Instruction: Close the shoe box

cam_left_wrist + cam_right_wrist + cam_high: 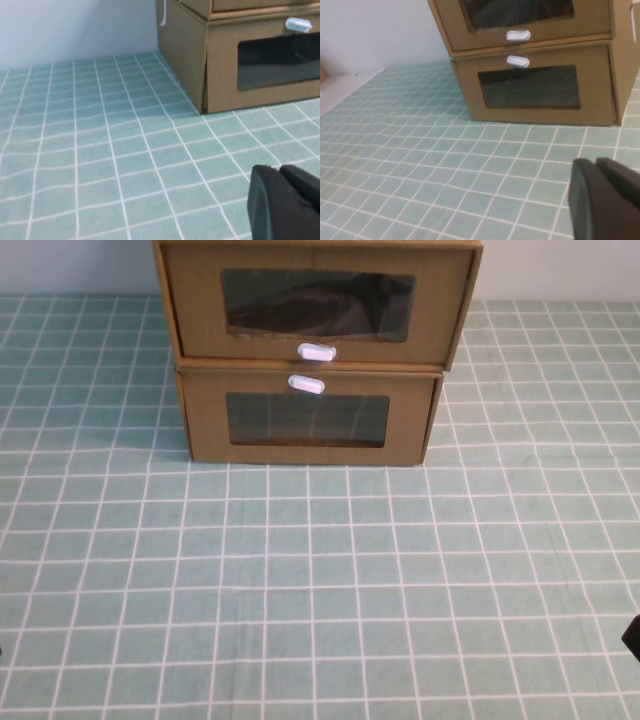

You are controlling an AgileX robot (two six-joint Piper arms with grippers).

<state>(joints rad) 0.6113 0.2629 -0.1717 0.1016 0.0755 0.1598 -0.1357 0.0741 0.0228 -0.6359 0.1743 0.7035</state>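
Brown corrugated cardboard fills the far middle of the table: two windowed drawer boxes stacked, and the one I am meant to shut is the upper, the shoe box, with its small white pull tab under the clear window. Its drawer front sits flush in its frame, so I judge it already pushed home. The job looks done from here; none of the push is left. My left gripper sits low over the green checked tablecloth, well apart from both boxes; its dark fingers look pressed together, only a thin seam between them. My right gripper hangs over the cloth in front of the stack, touching nothing, its fingers likewise drawn together. What remains, I reckon, is only to keep both of them clear of the drawer face.
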